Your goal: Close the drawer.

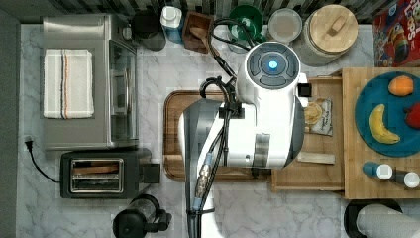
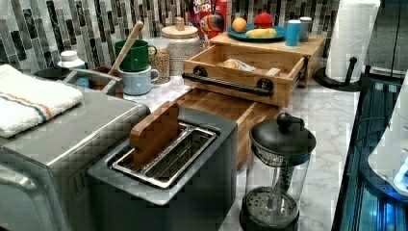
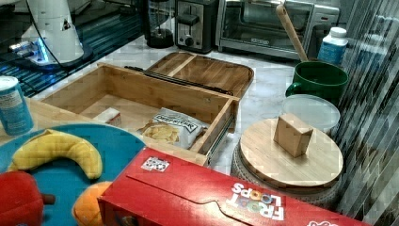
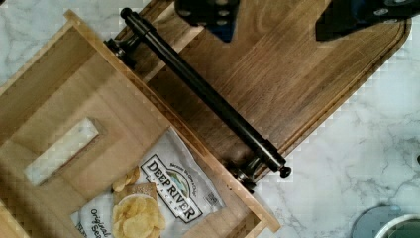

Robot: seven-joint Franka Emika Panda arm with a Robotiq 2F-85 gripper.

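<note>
- Fingers point(image 4: 208, 12) sit closest to the wrist camera, two dark tips spread wide apart with nothing between them, hanging over the dark brown board point(image 4: 297, 74).
- Just beside the tips, a black bar handle point(image 4: 203, 94) runs along the front wall of the drawer point(image 4: 74, 114).
- Standing open, the drawer is pulled out from under the thick light-wood block point(image 1: 351, 148) toward the top view's left.
- Its front wall and handle reach over the near edge of the brown board, which lies flat on the marble bench point(image 4: 366, 158).
- Inside the drawer lie a bag of potato chips point(image 4: 158, 198) against the front wall and a small pale strip point(image 4: 62, 151) further back, the two apart.
- From above, the white arm point(image 1: 262, 124) covers the drawer's front and much of the board.
- On the block rests a blue plate point(image 1: 366, 99) with a banana point(image 1: 381, 126) and other fruit.
- Well apart, at the top view's left, stand a black toaster point(image 1: 99, 174) and a silver toaster oven point(image 1: 74, 129).
</note>
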